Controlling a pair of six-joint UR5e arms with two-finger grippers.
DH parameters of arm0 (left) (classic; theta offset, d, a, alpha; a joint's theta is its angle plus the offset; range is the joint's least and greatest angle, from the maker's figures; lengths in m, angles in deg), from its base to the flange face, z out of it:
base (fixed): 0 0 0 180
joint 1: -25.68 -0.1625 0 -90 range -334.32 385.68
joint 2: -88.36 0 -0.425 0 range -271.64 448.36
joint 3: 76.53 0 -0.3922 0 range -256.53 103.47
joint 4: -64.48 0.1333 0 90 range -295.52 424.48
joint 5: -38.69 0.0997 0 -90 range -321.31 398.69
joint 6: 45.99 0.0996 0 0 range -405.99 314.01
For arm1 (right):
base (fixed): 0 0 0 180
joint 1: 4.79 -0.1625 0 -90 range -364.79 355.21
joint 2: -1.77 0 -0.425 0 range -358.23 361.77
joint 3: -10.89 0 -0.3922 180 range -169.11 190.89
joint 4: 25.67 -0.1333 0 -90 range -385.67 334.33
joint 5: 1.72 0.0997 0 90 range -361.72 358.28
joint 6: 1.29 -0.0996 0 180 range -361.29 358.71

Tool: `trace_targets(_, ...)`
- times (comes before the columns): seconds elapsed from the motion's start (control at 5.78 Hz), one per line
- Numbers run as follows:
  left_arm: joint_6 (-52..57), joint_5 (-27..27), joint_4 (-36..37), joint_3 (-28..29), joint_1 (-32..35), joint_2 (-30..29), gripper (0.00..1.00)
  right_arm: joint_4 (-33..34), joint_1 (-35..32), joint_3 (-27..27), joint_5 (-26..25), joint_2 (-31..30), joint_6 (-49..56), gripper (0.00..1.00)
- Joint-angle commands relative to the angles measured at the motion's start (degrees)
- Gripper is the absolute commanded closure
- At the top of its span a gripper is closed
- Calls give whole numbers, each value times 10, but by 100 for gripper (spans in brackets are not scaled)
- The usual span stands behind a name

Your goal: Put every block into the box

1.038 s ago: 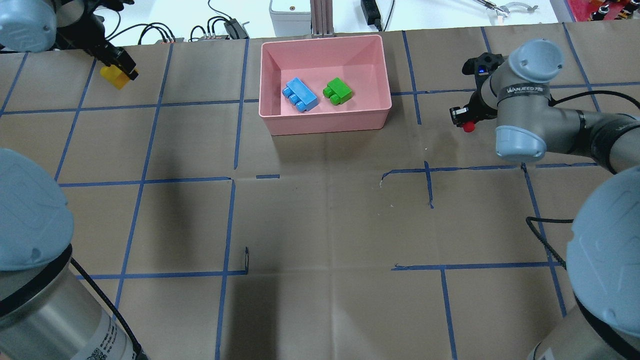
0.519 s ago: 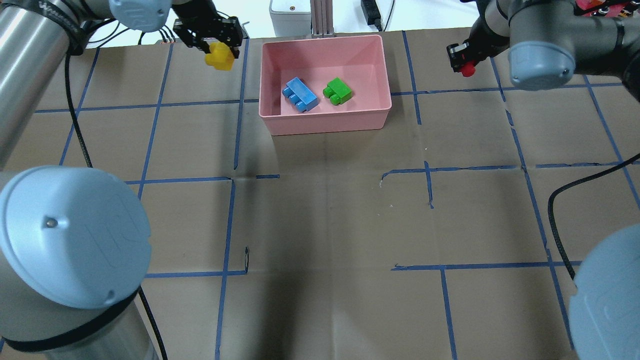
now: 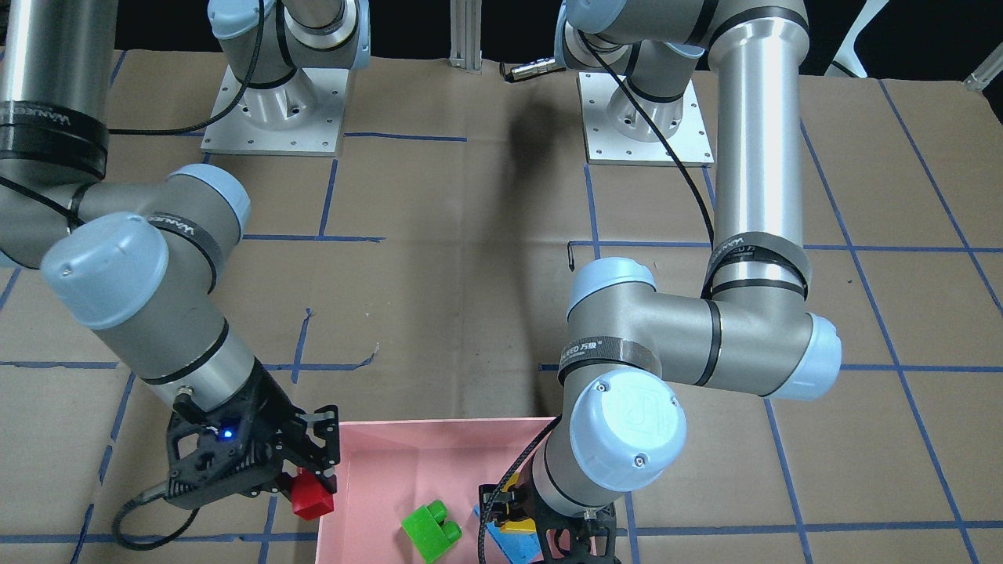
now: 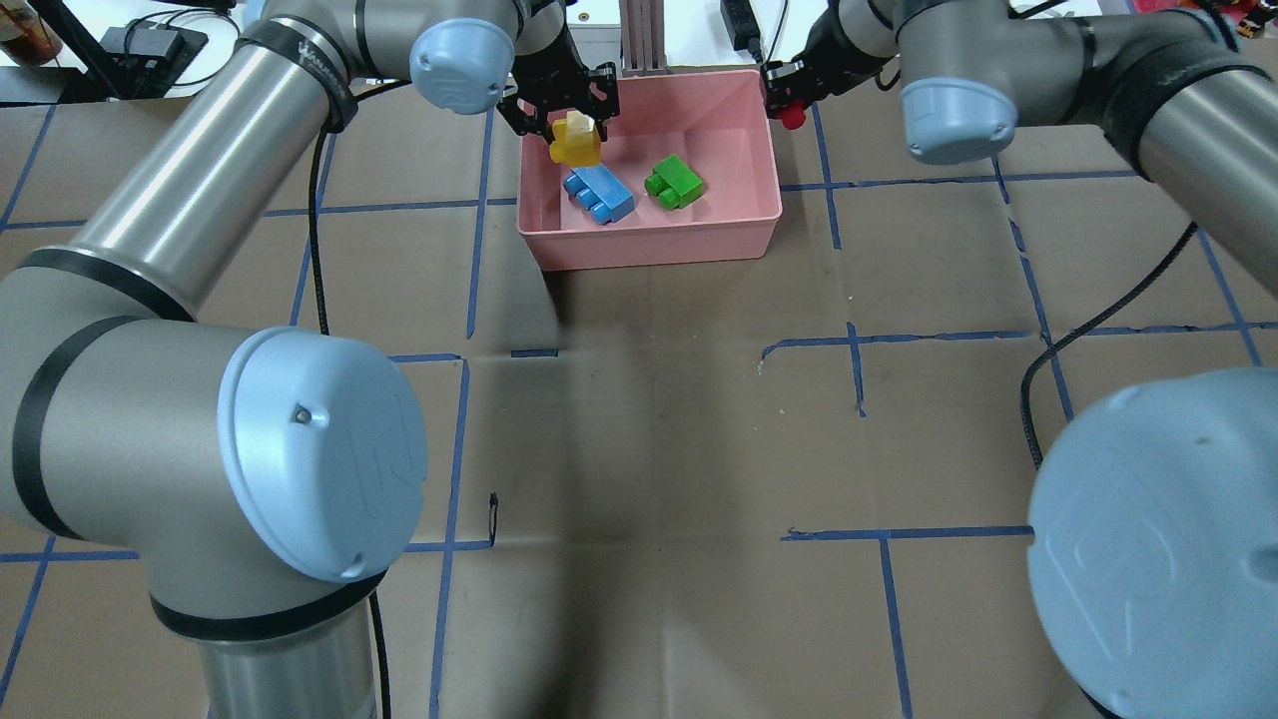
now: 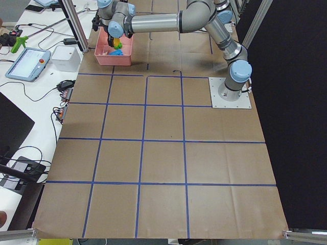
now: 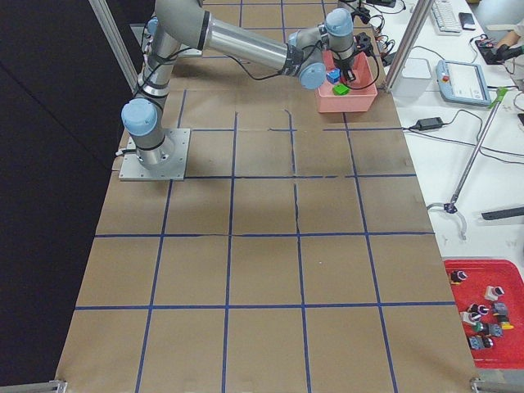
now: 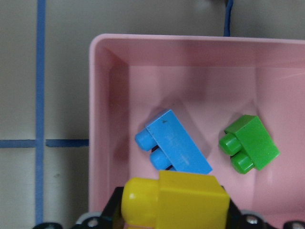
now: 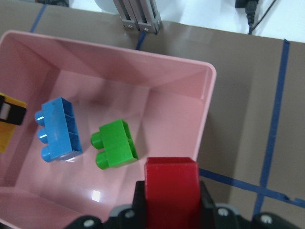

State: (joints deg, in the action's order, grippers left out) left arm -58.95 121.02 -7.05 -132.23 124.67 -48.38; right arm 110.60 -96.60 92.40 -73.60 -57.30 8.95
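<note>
The pink box [image 4: 739,230] stands at the table's far middle; it also shows in the front-facing view [image 3: 368,446]. Inside lie the blue block [image 4: 599,194] and the green block [image 4: 674,183]. My left gripper [image 4: 559,118] is shut on the yellow block [image 4: 576,140], held above the box's far left corner, over the blue block [image 7: 176,145]. My right gripper [image 4: 784,100] is shut on the red block [image 4: 790,118], held above the box's far right rim. The right wrist view shows the red block [image 8: 171,188] near the box's rim [image 8: 207,86], beside the green block [image 8: 116,143].
Brown paper with a blue tape grid covers the table [image 4: 649,419]. Cables, a power brick and a metal post [image 4: 644,35] sit just behind the box. My arms' large elbows [image 4: 319,449] fill the near corners of the overhead view.
Both arms have swung inward towards the box. The left gripper carried the yellow block right, over the box's left corner. The right gripper carried the red block left to the box's right rim.
</note>
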Motion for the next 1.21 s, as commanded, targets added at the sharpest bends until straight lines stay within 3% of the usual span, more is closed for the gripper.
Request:
trace_targets(0.0,-4,1,-3,-12,-3,7,1,65,-22,-2,10,40,-49,85)
trace_targets(0.17,1,2,-15,-13,-23,28,1,71,-28,-3,45,42,-88,9)
trace_targets(0.35,28,2,-74,-15,-55,72,1,72,-27,-4,67,42,-94,0)
trace_targets(0.52,65,2,-123,-26,-88,115,1,70,-26,-7,67,43,-89,0)
trace_targets(0.69,91,3,-138,-77,-118,169,1,68,-25,-7,66,41,-89,0)
trace_targets(1.04,84,14,-137,-244,-144,322,1,69,-22,-5,65,42,-87,0)
